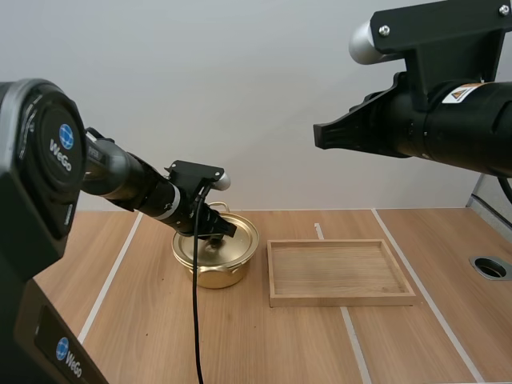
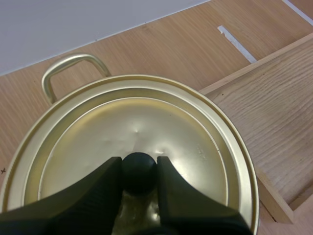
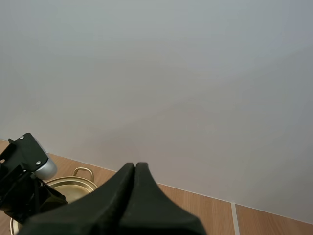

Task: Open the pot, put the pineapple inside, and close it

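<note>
Brass-coloured pot (image 1: 210,270) on table (image 1: 264,344), just beside wooden tray (image 1: 340,301), lid (image 2: 146,122) on. Left tool (image 2: 139,165) pinching black knob (image 2: 139,175). Right tool (image 3: 135,171) raised well clear, pressed together on nothing. Likely risks: round knob slipping from shallow pinch; off-vertical lift dragging pot. Legible: "WeGo" on left arm base (image 1: 64,148); warning label (image 1: 462,94) on right arm (image 1: 472,132), text unreadable.

Plain pale grey wall (image 1: 240,96), wooden table (image 1: 280,344) (white tape lines (image 1: 112,280) across it), soft even light

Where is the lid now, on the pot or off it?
On. The lid lies level within the rim of the pot, no gap showing; the left gripper pinches its black knob.
</note>
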`<state>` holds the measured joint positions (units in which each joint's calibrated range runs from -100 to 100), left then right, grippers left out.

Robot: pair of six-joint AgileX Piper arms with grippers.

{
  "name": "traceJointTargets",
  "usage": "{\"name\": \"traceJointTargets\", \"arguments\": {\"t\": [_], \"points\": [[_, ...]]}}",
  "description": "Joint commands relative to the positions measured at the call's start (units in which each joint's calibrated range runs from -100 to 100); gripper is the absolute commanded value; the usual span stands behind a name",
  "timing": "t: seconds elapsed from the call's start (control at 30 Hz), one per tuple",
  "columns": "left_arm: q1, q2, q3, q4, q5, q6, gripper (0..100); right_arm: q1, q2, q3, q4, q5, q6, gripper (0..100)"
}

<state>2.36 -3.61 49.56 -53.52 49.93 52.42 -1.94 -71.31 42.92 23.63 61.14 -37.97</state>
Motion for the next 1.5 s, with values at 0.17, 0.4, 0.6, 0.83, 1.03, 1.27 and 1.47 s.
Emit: {"name": "traceJointTargets", "arguments": {"t": [0.17,0.4,0.6,0.83,1.03,1.27,1.47], "points": [[-0.16,1.0,-0.47,-0.24,0.32,-0.05,90,-0.33,-0.71,-0.11,0.49,-0.44,0.02,0],[-0.16,-2.35,-3.36,-3.46,-0.02,-1.37,100,-0.33,-0.71,-0.11,0.01,-0.44,0.02,0],[-0.16,-6.45,-5.04,-4.58,1.26,-1.82,100,-0.33,-0.71,-0.11,-0.35,-0.44,0.02,0],[-0.16,-13.85,-5.65,-5.93,-2.21,-2.26,100,-1.19,-0.71,-0.11,-0.33,-0.44,0.02,0],[-0.16,-21.94,-5.65,-6.06,-8.36,-2.37,100,-1.6,-0.71,-0.11,-0.18,-3.35,0.02,0],[-0.16,-32.59,-5.65,-6.22,-12.31,-2.69,100,-2.01,-0.71,-0.11,2.69,-5.61,0.02,0],[0.01,-41.09,-5.65,-6.22,-16.75,-3.08,93,-2.01,-0.71,-0.11,2.2,-13.0,-0.07,0]]}}
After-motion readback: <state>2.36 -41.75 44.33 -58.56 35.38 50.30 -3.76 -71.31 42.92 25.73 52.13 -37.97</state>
